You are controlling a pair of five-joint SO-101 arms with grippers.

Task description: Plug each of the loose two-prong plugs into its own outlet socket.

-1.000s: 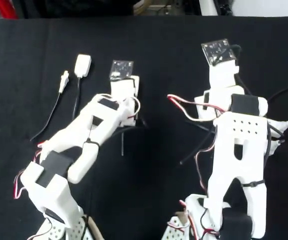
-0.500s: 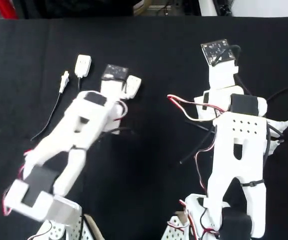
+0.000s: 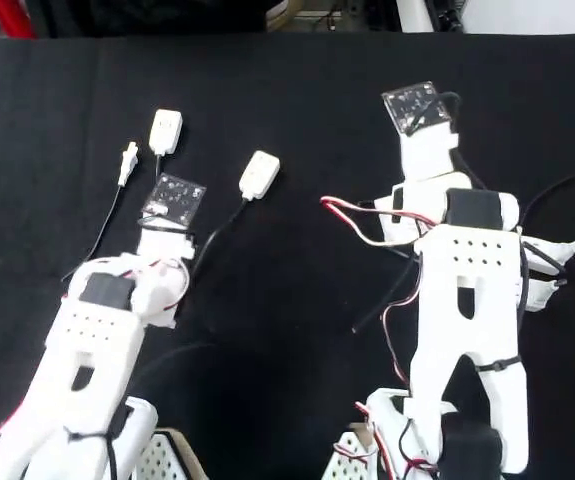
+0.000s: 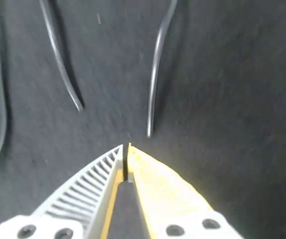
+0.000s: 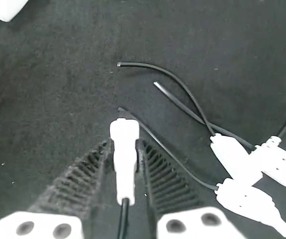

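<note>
1. At the far left of the counter (image 3: 27,90), the small two-prong plug (image 3: 127,160) lies loose just beside a white socket (image 3: 165,130). Its thin cable (image 3: 97,235) runs down close to your left arm (image 3: 92,335), so a careless sweep there would likely snag it and drag the plug out of line
2. Your left jaws are pressed together tip to tip and hold nothing. They hang over bare cloth with two cut cable ends (image 4: 149,130) just ahead. Go down like this and you will probably shove a piece aside rather than grasp it, so spread them first
3. A second white socket (image 3: 259,173) lies between the arms, and nothing pins it. Push a plug into it one-handed and it will probably slide away
4. On your right arm (image 3: 467,290), the right jaws are partly spread and pinch a white connector (image 5: 124,164) lengthwise, with its cable running back between them. Held by its narrow sides, it may twist or slip backward under pressure. Whether it touches the counter, you cannot tell
5. At the far right, loose white plugs (image 5: 235,159) lie bunched with crossing cables, and a tug on one could pull its neighbours along
</note>
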